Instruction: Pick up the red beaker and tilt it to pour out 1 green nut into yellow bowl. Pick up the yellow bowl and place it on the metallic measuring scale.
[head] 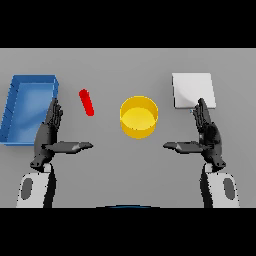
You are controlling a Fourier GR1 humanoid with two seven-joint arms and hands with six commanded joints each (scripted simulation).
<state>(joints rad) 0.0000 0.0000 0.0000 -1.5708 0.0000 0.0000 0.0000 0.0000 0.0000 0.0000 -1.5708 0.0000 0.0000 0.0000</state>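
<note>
The red beaker (87, 102) stands upright as a slim red cylinder on the grey table, left of centre. The yellow bowl (139, 117) stands in the middle, and I see nothing inside it. The metallic measuring scale (193, 89) is a pale square plate at the back right. My left hand (49, 131) is open, fingers straight and thumb pointing inward, just left of and nearer than the beaker. My right hand (208, 132) is open the same way, right of the bowl, its fingertips over the scale's near edge. No green nut is visible.
A blue tray (15, 100) with raised walls sits at the far left, beside my left hand. Bare grey table lies between the two hands in front of the bowl.
</note>
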